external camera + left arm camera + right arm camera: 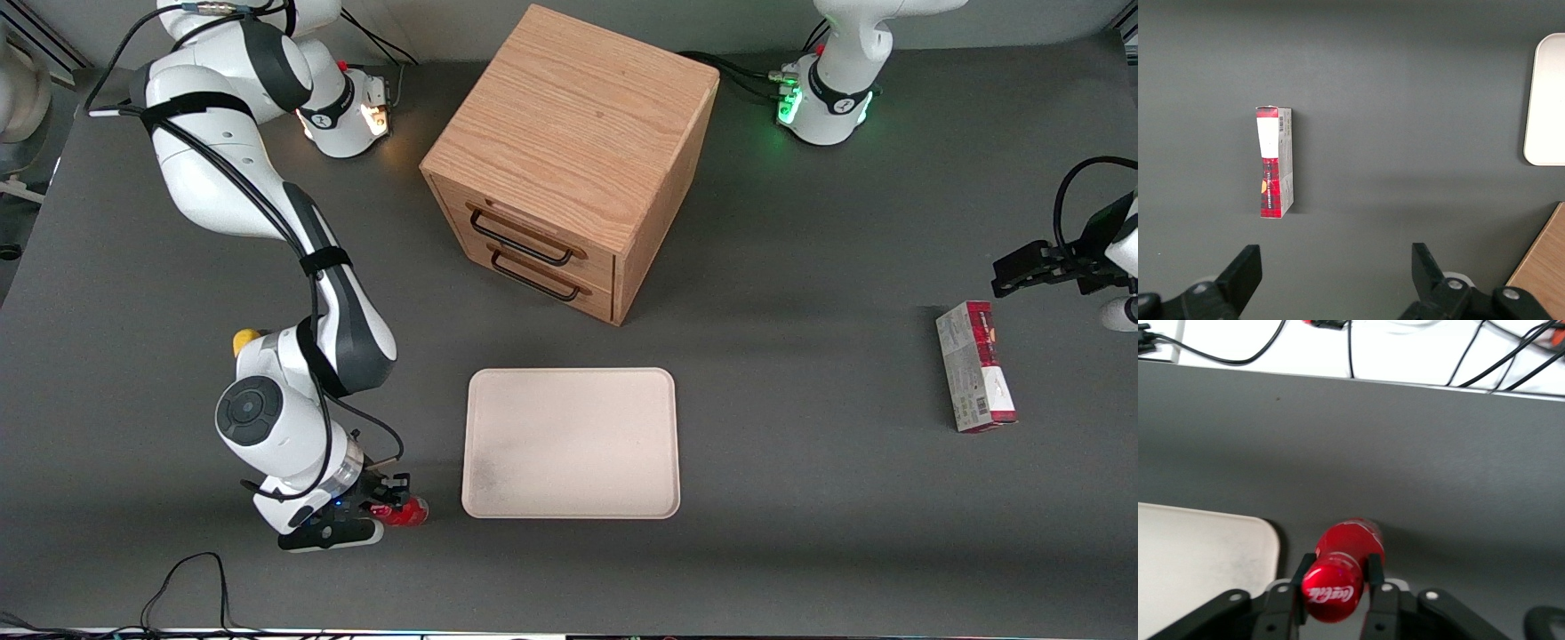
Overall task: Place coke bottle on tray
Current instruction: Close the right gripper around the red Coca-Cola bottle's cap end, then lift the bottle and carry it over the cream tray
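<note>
The coke bottle [410, 511] is small and bright red. It sits between the fingers of my right gripper [391, 508], low over the table beside the tray, toward the working arm's end. In the right wrist view the gripper [1337, 577] is shut on the bottle [1350, 550] near its capped end, one dark finger [1373, 570] on each side. The tray [571, 443] is flat, cream-beige and bare, near the front camera. Its rounded corner [1218, 547] shows in the right wrist view, and its edge [1545, 100] in the left wrist view.
A wooden two-drawer cabinet [569, 151] stands farther from the front camera than the tray. A red-and-white carton [974, 364] lies toward the parked arm's end of the table. A yellow lump [244, 339] peeks out beside my right arm. Cables lie along the table's near edge [1351, 360].
</note>
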Robot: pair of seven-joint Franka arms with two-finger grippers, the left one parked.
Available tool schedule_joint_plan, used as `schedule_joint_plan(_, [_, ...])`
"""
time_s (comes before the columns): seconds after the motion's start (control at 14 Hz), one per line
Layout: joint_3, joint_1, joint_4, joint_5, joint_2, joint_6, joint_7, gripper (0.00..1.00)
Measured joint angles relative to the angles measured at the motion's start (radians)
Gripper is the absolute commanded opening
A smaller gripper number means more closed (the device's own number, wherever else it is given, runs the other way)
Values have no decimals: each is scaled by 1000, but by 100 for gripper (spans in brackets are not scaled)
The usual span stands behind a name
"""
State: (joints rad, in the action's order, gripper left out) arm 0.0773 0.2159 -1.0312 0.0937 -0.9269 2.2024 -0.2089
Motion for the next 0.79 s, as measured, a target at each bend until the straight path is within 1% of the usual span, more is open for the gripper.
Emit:
schedule_joint_plan(0.29, [3,2,3,0,10,-12,-55,0])
schedule_joint_plan(0.43, [5,6,18,0,61,-98,-98,0])
schedule_joint_plan(0.57, [9,8,28,-1,166,-250,-123,0])
schedule_joint_plan(0.64, [18,10,27,-2,219,-302,-161,0])
schedule_joint_plan(0.79, [81,12,18,-2,275,-332,-286,0])
